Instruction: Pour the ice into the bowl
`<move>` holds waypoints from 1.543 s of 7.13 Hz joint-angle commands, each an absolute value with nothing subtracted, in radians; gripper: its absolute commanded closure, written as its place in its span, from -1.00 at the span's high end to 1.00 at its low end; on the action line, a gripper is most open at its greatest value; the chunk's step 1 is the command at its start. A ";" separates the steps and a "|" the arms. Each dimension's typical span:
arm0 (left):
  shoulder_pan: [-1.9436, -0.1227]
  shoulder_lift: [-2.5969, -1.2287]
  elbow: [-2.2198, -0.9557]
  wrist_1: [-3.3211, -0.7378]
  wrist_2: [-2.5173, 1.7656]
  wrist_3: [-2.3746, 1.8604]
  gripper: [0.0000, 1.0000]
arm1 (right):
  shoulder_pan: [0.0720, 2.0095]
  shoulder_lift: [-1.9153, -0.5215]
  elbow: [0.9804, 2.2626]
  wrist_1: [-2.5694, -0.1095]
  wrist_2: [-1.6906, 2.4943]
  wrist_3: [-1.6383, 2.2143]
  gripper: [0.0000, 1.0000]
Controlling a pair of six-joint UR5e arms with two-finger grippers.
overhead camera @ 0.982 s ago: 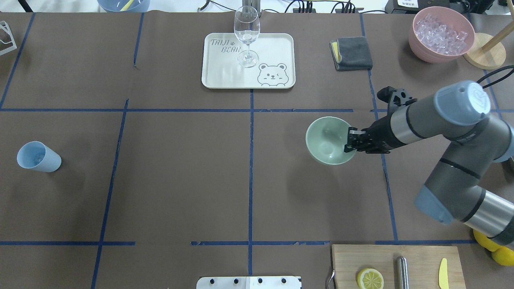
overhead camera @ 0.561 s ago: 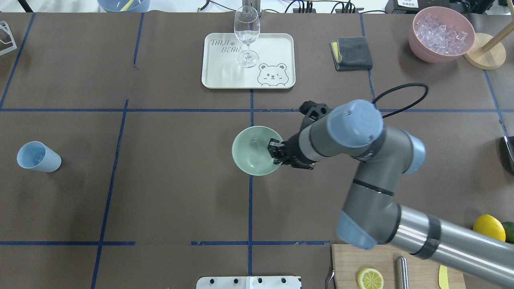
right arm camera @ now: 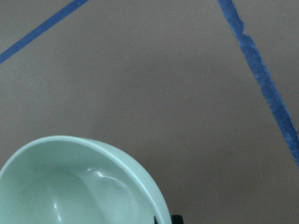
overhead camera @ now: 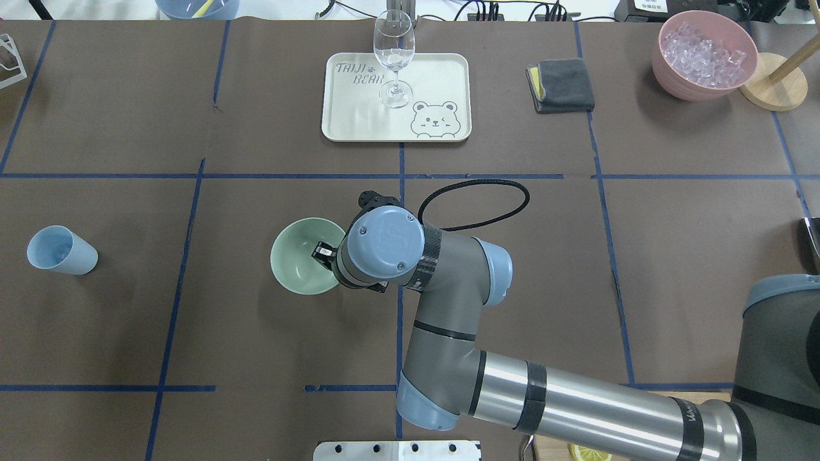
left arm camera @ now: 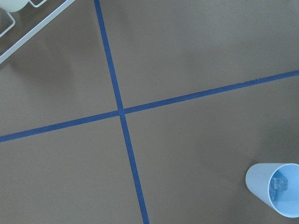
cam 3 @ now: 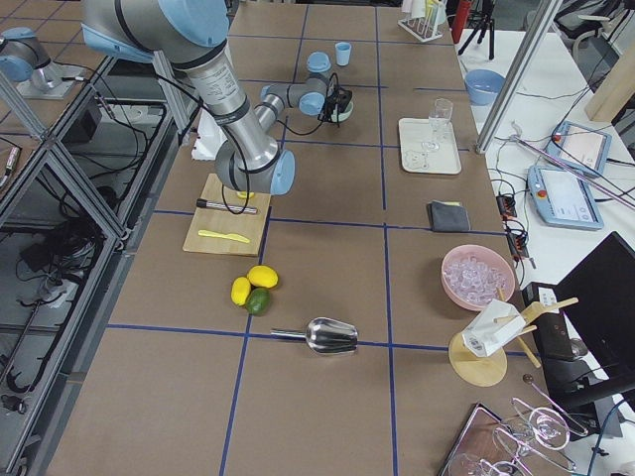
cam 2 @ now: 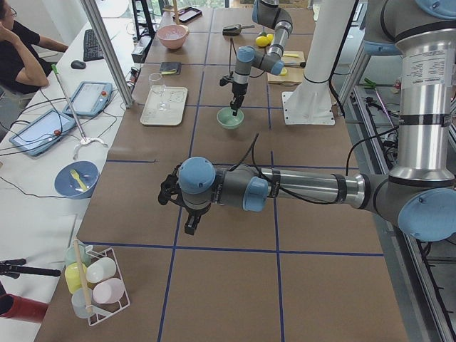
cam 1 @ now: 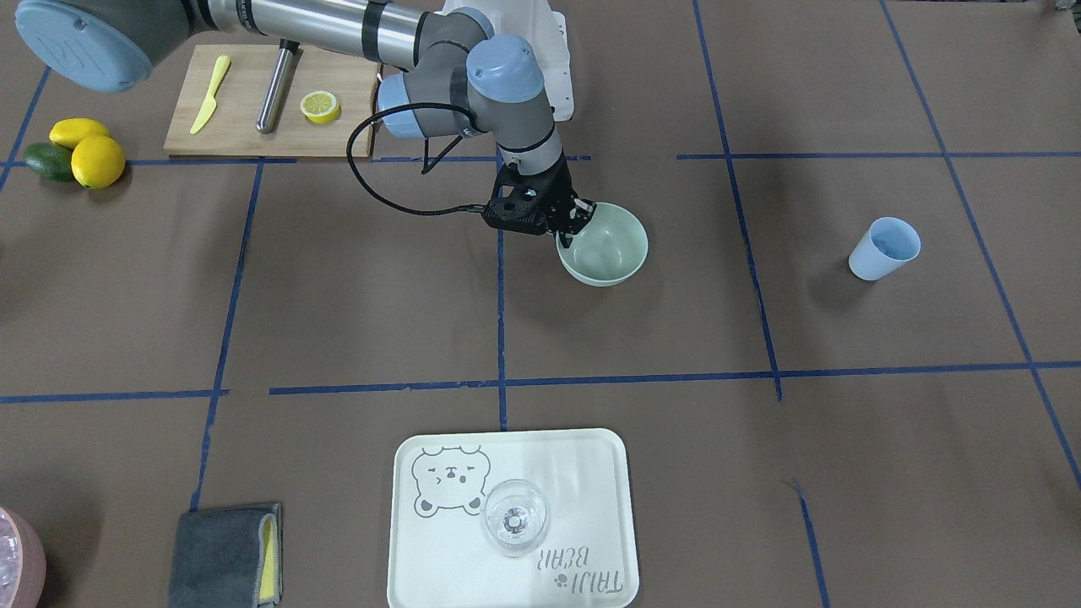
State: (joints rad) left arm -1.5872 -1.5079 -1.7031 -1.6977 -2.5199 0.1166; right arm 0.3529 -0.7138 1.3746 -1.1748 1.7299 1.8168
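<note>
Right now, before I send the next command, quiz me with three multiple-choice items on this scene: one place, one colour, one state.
1. Where does the wine glass stand? A on the tray; B on the cutting board; C in the bowl.
2. What colour is the bowl in the right pincer? A pink; B mint green; C blue.
3. How is that bowl? A upright and empty; B upside down; C heaped full.

Answers: 1 A, its foot rests on the tray. 2 B, the pincer clamps a mint-green rim. 3 A, the right wrist view shows a bare inside.
</note>
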 commanded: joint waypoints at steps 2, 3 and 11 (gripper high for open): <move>-1.583 -1.509 -1.706 -1.713 -2.525 0.095 1.00 | 0.351 -0.704 1.359 -1.166 1.730 1.867 1.00; -1.574 -1.508 -1.701 -1.791 -2.548 0.068 1.00 | 0.373 -0.697 1.415 -1.166 1.746 1.870 1.00; -1.058 -1.240 -1.772 -2.853 -1.974 -0.927 1.00 | 0.792 -1.169 1.789 -1.149 2.132 1.582 1.00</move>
